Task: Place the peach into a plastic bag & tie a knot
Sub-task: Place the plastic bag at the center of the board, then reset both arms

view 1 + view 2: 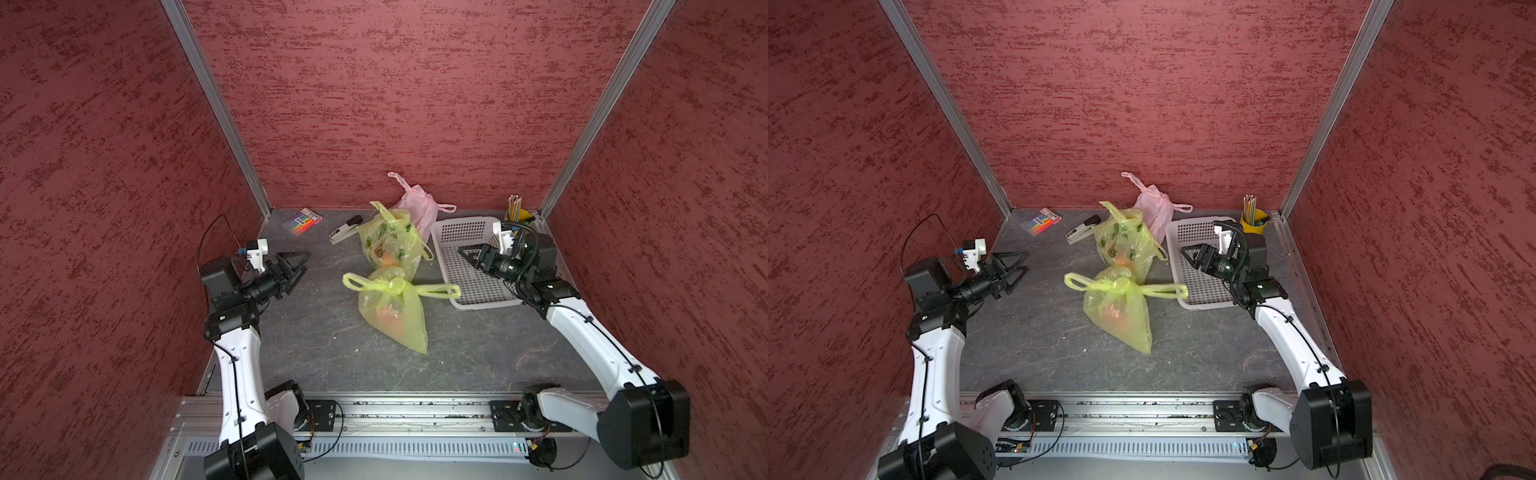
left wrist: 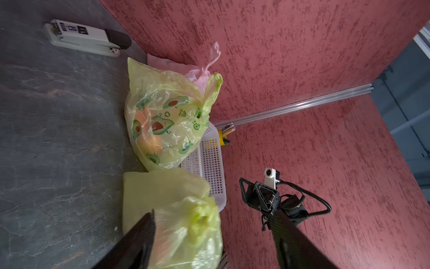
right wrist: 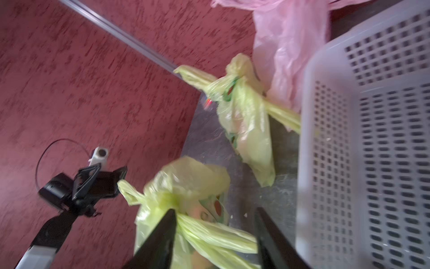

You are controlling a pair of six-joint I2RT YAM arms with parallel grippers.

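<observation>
- In both top views we see the peach [image 1: 390, 322] inside the knotted yellow bag [image 1: 409, 332], which lies between the left gripper [image 1: 306, 262] and right gripper [image 1: 463, 252]. Neither touches it.
- Left wrist: jaws spread wide, empty.
- Right wrist: jaws wide, gripping nothing. We judge the task still under way.

Knotted bag [image 1: 392, 309] in the middle, second bag [image 1: 388, 243] behind it, basket [image 1: 478, 291] to their right, stapler [image 1: 345, 235] back left.
</observation>
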